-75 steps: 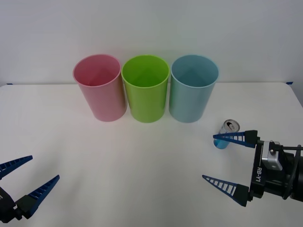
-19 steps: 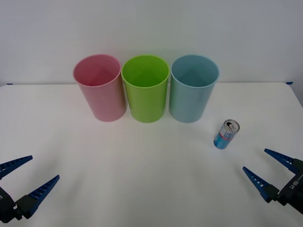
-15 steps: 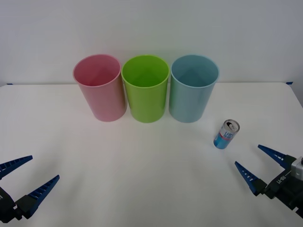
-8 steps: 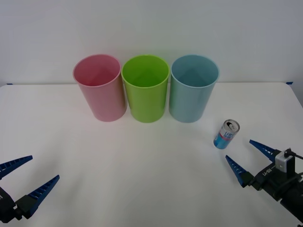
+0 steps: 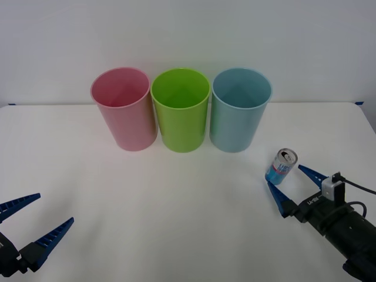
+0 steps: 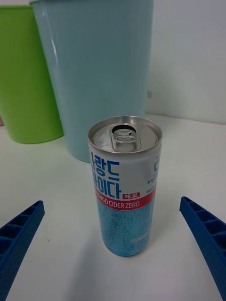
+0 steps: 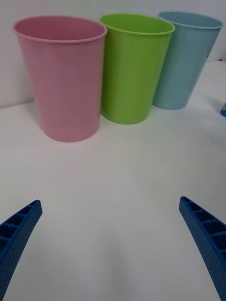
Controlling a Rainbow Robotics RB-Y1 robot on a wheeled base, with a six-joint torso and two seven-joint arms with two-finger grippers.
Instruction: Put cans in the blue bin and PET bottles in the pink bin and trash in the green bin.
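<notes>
small aluminium can [image 5: 281, 167] upright on the white table [image 5: 176, 205], at about 4 o'clock from the blue bin [image 5: 239, 110] and just beside it, not touching. smooth thin cylinder, bright blue base, silver-white body with blue and red print, silver pull-tab top facing up. right gripper [image 5: 291, 185] low at the can's 5 o'clock, ribbed blue fingers spread wide, one to each side of the can without contact; in the right wrist view can [image 6: 125, 183] centred between the two fingers, probably lined up this way for a sideways pinch on the upright body. thin wall likely to dent under a hard squeeze. behind, green bin [image 5: 180, 110] in the middle and pink bin [image 5: 123, 108] at its 9 o'clock, in a tight row; tall glossy plastic cups, round, tapering toward the base, mouths open upward for a drop from above. left gripper [image 5: 26, 226] parked at the table's 7 o'clock, fingers apart, holding nothing, well apart from the can.
</notes>
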